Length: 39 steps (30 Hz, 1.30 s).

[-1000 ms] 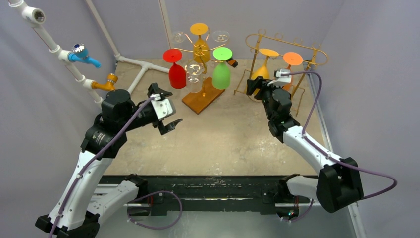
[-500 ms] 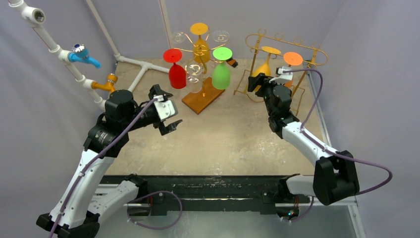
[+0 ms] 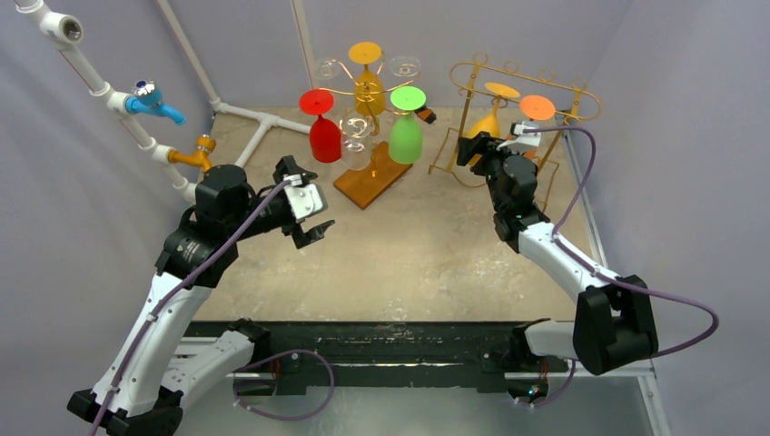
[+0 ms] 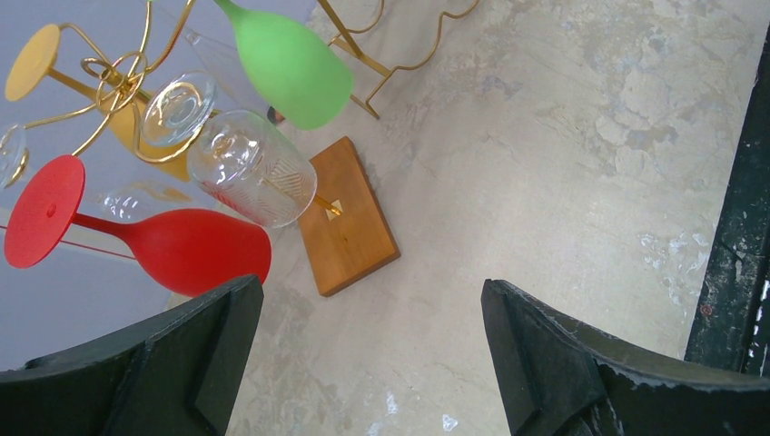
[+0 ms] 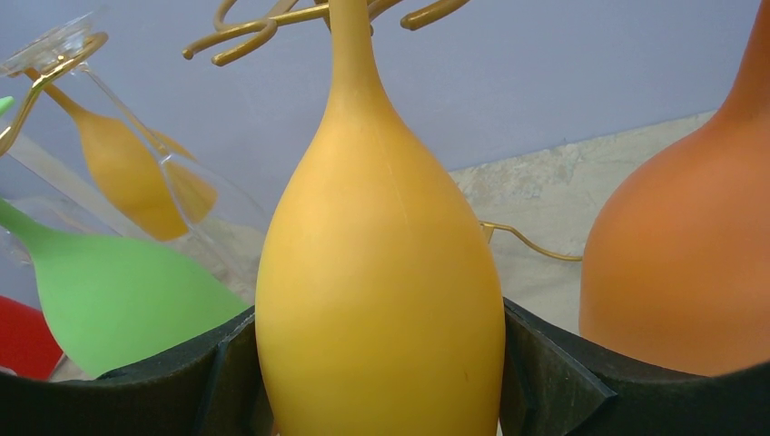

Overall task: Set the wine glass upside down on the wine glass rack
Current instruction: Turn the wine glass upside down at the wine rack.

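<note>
My right gripper (image 3: 482, 145) is shut on the bowl of a yellow wine glass (image 3: 488, 123), held upside down with its foot up at the top rail of the gold wire rack (image 3: 581, 96) at the back right. In the right wrist view the yellow glass (image 5: 381, 272) fills the gap between my fingers, with its stem rising into the rack's wire hooks (image 5: 263, 32). An orange glass (image 3: 537, 107) hangs upside down just to its right and shows in the right wrist view too (image 5: 681, 254). My left gripper (image 3: 310, 223) is open and empty above the table.
A second rack on a wooden base (image 3: 372, 175) stands at the back centre with a red glass (image 3: 324, 136), a green glass (image 3: 405, 136), a yellow one and clear ones hanging. White pipes with a blue valve (image 3: 150, 100) run along the left wall.
My right gripper has carried the yellow glass a little back, so its foot sits further along the gold rack's top rail. The left arm has barely moved.
</note>
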### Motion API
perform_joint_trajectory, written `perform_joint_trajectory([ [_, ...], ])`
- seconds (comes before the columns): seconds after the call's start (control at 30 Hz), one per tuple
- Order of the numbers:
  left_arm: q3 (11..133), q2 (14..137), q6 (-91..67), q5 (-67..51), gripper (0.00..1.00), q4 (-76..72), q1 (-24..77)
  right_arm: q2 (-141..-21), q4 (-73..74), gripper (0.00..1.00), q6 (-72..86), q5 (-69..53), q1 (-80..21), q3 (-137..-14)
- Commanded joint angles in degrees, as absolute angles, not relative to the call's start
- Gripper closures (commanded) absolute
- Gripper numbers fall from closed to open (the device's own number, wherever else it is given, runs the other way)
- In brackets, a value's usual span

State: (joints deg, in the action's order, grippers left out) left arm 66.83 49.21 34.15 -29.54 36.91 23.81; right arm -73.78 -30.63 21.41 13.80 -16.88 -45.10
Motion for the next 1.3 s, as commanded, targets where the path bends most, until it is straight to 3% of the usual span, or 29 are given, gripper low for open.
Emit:
perform_joint_trajectory([
  [0.0,66.8,49.0,35.0,-29.0,0.0,34.6,24.0,-74.8,-33.0,0.23,21.9,13.2,-16.5,-47.3],
  [0.73,65.9,48.2,35.6,-28.3,0.0,35.4,24.0,-75.2,-33.4,0.21,23.5,14.8,-16.4,-46.7],
  [1.27,65.6,48.2,35.7,-28.4,0.0,35.6,24.0,-77.8,-30.4,0.01,25.1,19.6,-16.4,-47.5],
])
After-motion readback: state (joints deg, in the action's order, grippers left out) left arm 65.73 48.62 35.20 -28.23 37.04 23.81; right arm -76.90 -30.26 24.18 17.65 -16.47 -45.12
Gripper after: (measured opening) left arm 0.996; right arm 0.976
